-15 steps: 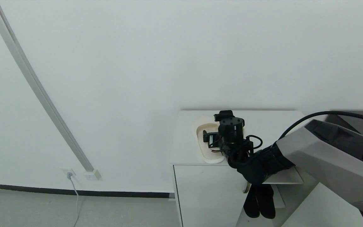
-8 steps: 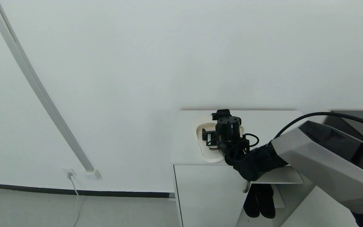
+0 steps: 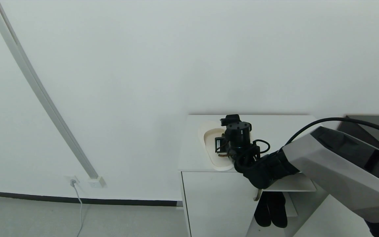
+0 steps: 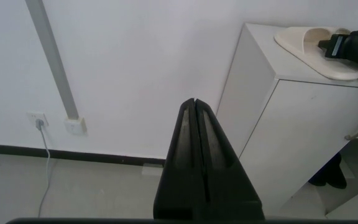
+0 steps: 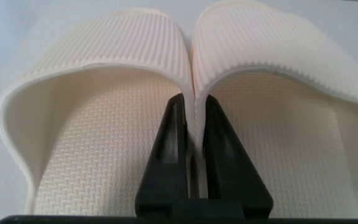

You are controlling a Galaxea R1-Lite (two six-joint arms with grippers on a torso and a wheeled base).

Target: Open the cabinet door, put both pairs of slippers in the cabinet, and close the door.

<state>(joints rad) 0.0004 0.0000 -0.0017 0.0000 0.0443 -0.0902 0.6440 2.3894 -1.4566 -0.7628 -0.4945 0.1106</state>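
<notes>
Ribbed, rubbery cream slippers (image 5: 123,56); smooth matt cabinet (image 3: 217,200)

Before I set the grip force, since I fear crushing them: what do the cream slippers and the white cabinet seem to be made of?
The cream slippers look like moulded foam or soft rubber, matte: pressed woven pattern on the footbeds, fine ribs on the straps. The cabinet is likely painted or laminated board, smooth and matte, with flat, sharp-edged panels; its core cannot be told.

You have in front of you: one plain white wall (image 3: 143,65); one grey cable duct (image 3: 38,89) slanting down it; a socket (image 3: 72,180) near its foot, white cord (image 3: 80,207) hanging; dark skirting strip (image 3: 110,201); pale grey floor (image 3: 28,219).
</notes>
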